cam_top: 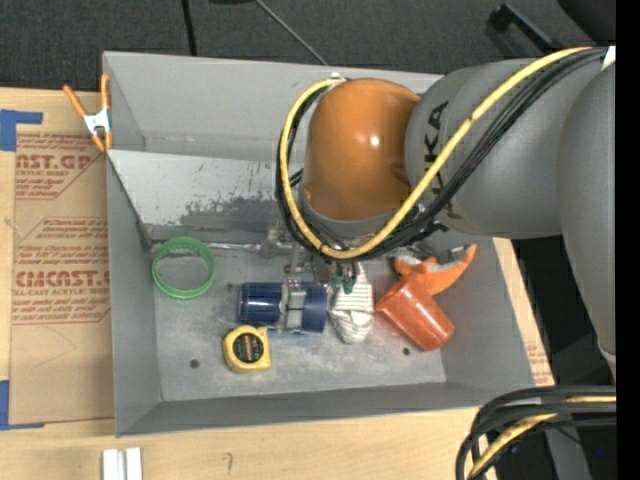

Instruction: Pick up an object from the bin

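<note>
My gripper [298,303] reaches down from under the arm's orange cover onto the middle of a dark blue, roughly cylindrical object [262,304] lying on the bin floor, and blue shows on both sides of it. A white crumpled item [352,315] lies right against the blue object's right end. In front of them, nearer the bin's front wall, sits a small yellow round tape measure [245,349].
An orange plastic cup with a curved handle [415,316] lies to the right of the white item. A green translucent ring [183,267] rests at the left of the floor. The arm and its cover hide the back middle of the bin.
</note>
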Robot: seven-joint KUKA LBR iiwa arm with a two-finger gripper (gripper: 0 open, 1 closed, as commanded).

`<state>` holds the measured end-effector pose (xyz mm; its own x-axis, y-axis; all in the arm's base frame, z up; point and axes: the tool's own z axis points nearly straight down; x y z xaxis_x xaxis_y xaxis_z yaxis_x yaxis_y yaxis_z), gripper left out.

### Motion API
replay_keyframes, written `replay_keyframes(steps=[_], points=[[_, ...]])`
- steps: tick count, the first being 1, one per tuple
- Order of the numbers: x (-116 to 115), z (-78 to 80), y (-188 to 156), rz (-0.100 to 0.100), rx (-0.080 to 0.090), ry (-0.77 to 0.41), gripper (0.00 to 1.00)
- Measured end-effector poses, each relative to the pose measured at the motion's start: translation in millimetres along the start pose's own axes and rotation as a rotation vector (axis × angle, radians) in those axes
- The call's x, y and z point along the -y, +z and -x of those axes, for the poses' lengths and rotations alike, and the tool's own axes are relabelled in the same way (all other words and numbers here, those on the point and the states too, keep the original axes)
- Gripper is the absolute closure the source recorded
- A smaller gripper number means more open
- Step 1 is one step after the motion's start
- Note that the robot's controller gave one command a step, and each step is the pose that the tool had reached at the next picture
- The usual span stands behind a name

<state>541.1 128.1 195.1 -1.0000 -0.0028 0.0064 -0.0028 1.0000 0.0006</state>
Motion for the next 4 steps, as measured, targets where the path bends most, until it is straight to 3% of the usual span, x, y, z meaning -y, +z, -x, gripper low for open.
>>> replay_keyframes(steps=[1, 3, 4], points=[[1, 1.4, -5, 0.001, 0.008, 0.002, 0.00], [13, -2.2, 96, 0.001, 0.016, -0.066, 0.00], [14, -3.9, 125, -0.001, 0.007, -0.157, 0.00]])
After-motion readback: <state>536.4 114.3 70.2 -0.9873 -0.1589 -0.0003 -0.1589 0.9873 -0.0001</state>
